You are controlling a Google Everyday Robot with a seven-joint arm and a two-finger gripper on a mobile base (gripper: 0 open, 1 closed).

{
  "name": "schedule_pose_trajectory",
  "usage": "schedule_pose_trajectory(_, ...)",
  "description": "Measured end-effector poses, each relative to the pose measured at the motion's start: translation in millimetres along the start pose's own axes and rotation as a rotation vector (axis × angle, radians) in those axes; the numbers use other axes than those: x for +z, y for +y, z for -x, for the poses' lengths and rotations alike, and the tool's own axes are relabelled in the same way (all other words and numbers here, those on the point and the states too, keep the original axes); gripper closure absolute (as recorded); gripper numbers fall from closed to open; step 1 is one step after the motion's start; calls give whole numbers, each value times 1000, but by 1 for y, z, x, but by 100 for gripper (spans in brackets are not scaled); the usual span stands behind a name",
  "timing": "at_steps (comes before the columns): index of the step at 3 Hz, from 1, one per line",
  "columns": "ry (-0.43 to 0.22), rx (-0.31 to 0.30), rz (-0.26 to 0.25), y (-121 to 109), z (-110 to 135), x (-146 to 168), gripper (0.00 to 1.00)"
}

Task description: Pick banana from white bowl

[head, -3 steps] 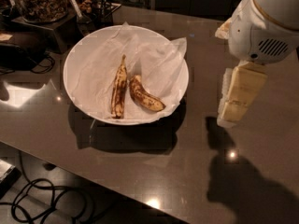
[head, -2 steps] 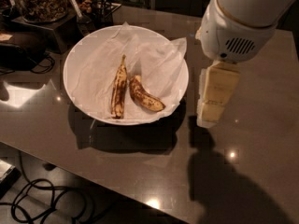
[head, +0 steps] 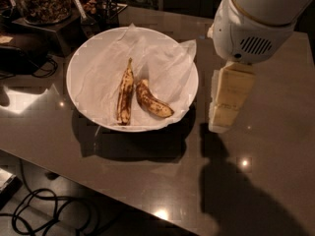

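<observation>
The white bowl (head: 78, 58) stands on the dark table, lined with crumpled white paper. In it lies the banana (head: 152, 101), curved, plump and brown-spotted, right of centre. A straighter, thinner dark-streaked banana (head: 124, 93) lies just left of it. My gripper (head: 224, 117) hangs from the white arm housing (head: 256, 23) just right of the bowl's rim, above the table, and holds nothing.
The brown tabletop (head: 275, 146) extends right and front of the bowl. Containers of dark snacks (head: 39, 1) and a black device (head: 19, 53) stand at the back left. Black cables (head: 44, 210) lie on the floor below the table's front edge.
The arm and gripper have moved left, closer to the bowl's right rim. The bananas and bowl have not moved.
</observation>
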State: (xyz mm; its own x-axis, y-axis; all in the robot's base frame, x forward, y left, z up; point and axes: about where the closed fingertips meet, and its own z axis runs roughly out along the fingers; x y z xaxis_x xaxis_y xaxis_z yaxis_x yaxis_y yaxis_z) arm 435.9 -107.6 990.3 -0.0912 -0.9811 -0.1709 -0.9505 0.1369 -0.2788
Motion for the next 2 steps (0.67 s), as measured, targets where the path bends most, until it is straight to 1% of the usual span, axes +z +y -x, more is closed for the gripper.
schedule_pose_trajectory(1, -7, 56, 18, -7, 17, 9, 0)
schedule_pose_trajectory(2, -2, 125, 59, -24, 35, 29, 4)
